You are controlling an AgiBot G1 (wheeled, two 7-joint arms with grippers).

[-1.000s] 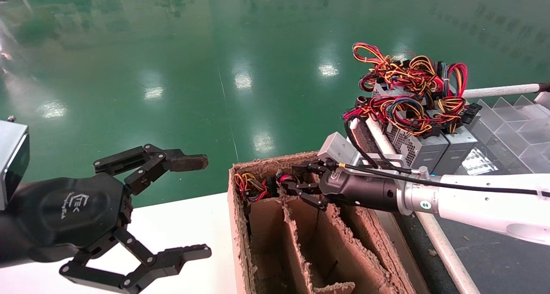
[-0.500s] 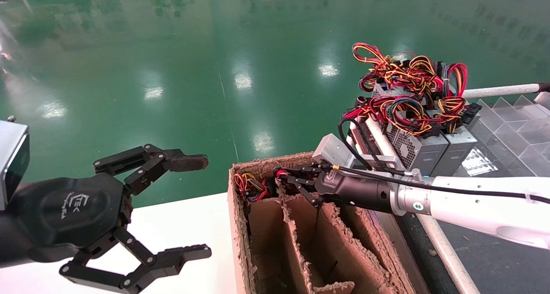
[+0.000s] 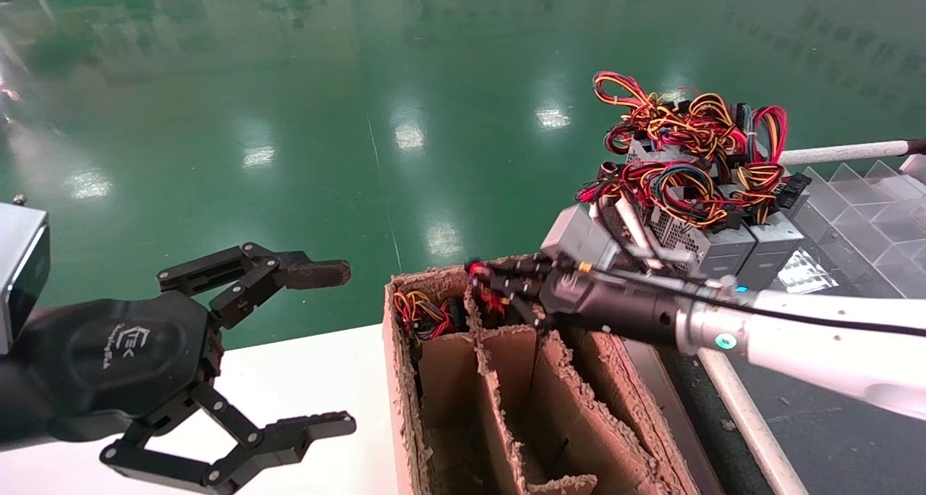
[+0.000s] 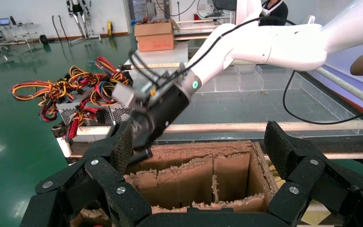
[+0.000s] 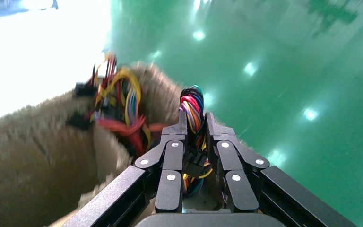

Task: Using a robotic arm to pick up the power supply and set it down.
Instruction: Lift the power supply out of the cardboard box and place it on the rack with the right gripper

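My right gripper (image 3: 490, 286) is over the far edge of the cardboard box (image 3: 402, 379), shut on a tied bundle of red, yellow and purple wires (image 5: 192, 105). In the right wrist view the fingers (image 5: 216, 135) pinch that bundle from both sides. This is the power supply's wiring; its grey body is hidden down in the box. The left wrist view shows the same arm (image 4: 170, 106) reaching down to the box's far corner. My left gripper (image 3: 344, 347) hangs open over the white table, left of the box, with nothing in it.
A second wire bundle (image 3: 423, 314) lies in the box's far-left compartment. Several grey power supplies with tangled wires (image 3: 698, 191) are stacked on the rack at right, beside clear plastic dividers (image 3: 868, 213). A white rail (image 3: 749, 426) runs along the box's right side.
The right gripper's fingers closed on the wire bundle and the wrist rose slightly at the box's far edge. The left arm has not moved.
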